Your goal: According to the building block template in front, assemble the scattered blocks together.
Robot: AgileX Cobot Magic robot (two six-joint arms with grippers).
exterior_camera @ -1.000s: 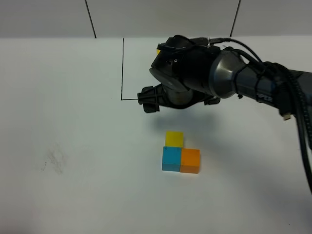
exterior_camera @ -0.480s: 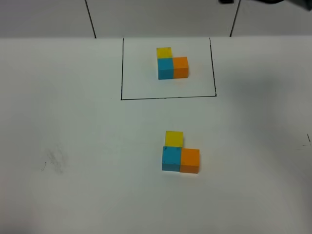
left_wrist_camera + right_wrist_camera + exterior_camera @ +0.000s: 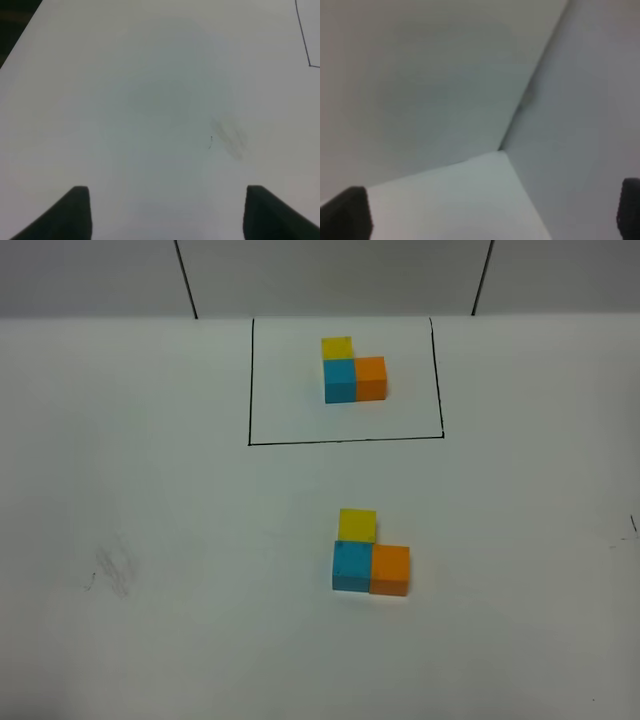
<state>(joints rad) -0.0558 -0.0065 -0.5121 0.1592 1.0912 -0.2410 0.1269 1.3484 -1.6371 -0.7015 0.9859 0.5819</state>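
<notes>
Now my right arm has pulled clear of the template [image 3: 353, 370]; its gripper [image 3: 490, 220] gapes wide, empty. Left gripper [image 3: 167, 212] stands apart, empty. Blocks [image 3: 370, 552] sit assembled just below the frame, matching: task looks done.

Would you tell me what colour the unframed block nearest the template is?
Yellow, clearest in the exterior high view.
</notes>
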